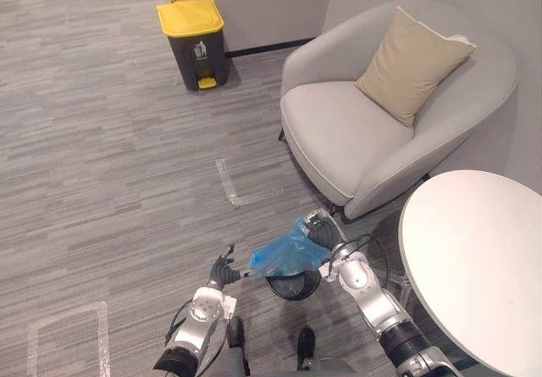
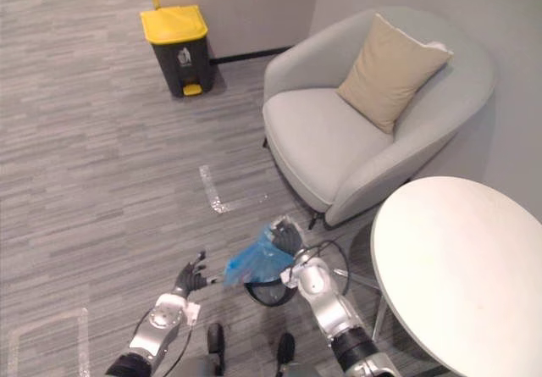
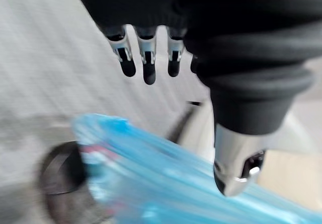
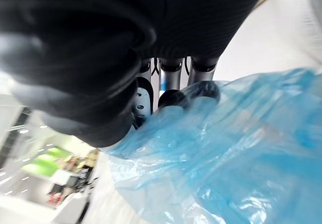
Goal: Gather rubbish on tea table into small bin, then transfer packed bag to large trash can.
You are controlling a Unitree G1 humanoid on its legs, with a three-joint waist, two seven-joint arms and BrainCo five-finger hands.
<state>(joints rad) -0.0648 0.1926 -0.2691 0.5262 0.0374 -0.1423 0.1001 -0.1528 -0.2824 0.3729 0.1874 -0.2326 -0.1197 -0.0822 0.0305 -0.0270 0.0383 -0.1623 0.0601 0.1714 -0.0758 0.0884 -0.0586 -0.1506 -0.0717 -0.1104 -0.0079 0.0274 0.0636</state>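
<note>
A blue plastic bag (image 1: 286, 257) hangs just above the small black bin (image 1: 290, 293) on the floor. My right hand (image 1: 325, 238) is shut on the bag's top, its fingers (image 4: 173, 94) curled into the plastic (image 4: 236, 148). Close to the bag's left tip, my left hand (image 1: 222, 271) is open, with straight fingers (image 3: 146, 61) and the thumb held apart; the bag (image 3: 166, 183) and the bin (image 3: 58, 176) lie just past them. The large dark trash can with a yellow lid (image 1: 195, 41) stands far off by the wall.
A grey armchair (image 1: 339, 131) with a beige cushion (image 1: 412, 63) stands just beyond the bin. The round white tea table (image 1: 483, 258) is at the right. Tape marks (image 1: 229, 182) lie on the open grey floor between me and the trash can.
</note>
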